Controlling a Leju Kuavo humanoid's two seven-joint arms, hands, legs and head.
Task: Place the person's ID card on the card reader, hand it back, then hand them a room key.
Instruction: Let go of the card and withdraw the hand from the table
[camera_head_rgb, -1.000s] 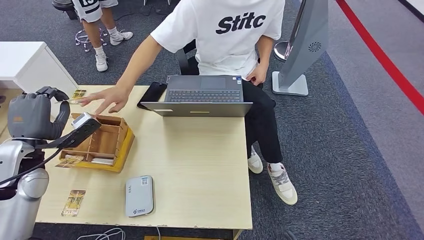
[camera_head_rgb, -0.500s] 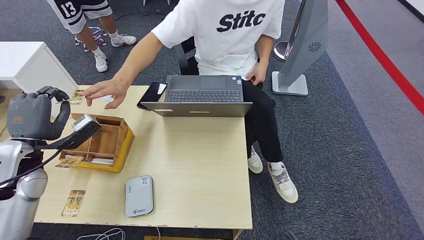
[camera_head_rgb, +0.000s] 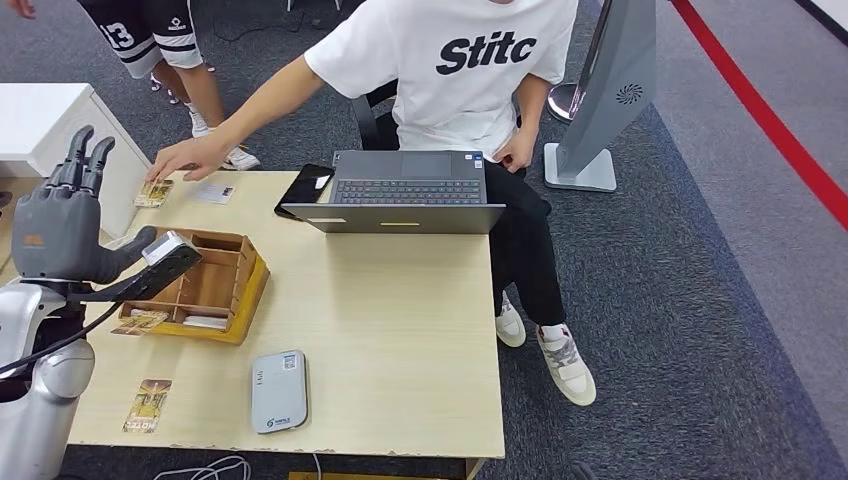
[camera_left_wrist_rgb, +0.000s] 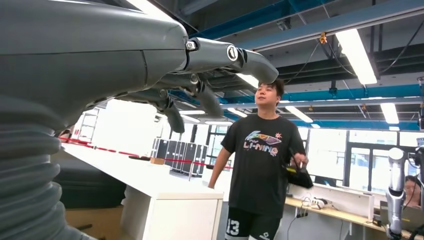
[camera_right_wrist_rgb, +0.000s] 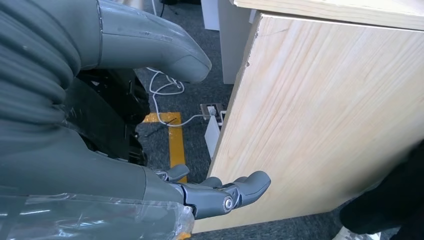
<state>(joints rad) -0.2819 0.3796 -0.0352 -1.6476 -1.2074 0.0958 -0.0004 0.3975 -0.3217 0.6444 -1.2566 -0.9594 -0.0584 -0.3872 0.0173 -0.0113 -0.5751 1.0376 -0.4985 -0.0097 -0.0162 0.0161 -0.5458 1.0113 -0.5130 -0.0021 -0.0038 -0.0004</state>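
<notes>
Head view: left hand (camera_head_rgb: 60, 225) hovering, fingers spread, holding nothing; person's hand (camera_head_rgb: 190, 157) touching patterned key card (camera_head_rgb: 153, 193) (white ID card (camera_head_rgb: 215, 193) beside) on worktop (camera_head_rgb: 400, 330). Right hand (camera_right_wrist_rgb: 220, 192) hanging empty, fingers loosely extended.

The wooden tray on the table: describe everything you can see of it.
The wooden tray is a shallow, open-topped box of light brown wood, split by thin dividers into several compartments. It sits flat on the pale table, toward the robot's left, turned slightly askew to the table edge. A light card lies in a near compartment, and another card sits at its near left corner. The raised left hand and a dark part below it cover the tray's far left corner.
</notes>
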